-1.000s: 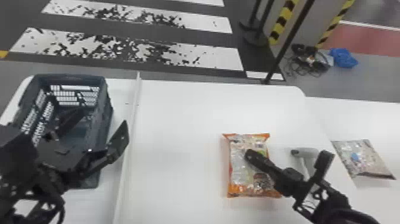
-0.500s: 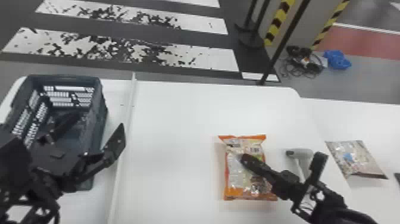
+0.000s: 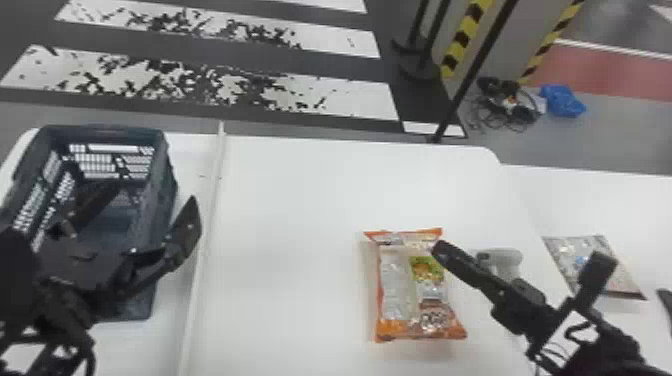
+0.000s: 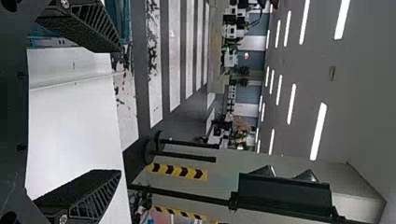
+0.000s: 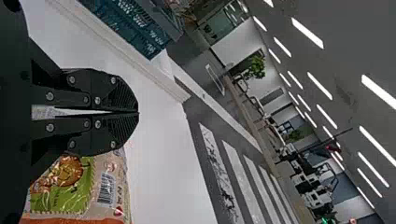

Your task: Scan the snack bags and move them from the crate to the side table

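A white surface (image 3: 290,200), crossed by a pale strip (image 3: 206,240) — left of it stands the crate (image 3: 162,200), right of it lie an orange bag (image 3: 397,282) and, near that, a scanner (image 3: 502,257). On the white second surface (image 3: 620,205), farther right — a grey bag (image 3: 567,247) and a dark thing (image 3: 665,306), cut off by the head view's edge.

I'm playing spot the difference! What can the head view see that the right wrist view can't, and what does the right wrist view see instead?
Head view: the pale scanner, another snack bag farther to the right, and a blue bundle on the floor.

Right wrist view: long ceiling lights and a leafy green plant.

Both: the crate, the orange-edged snack bag, the right claw and white floor stripes.
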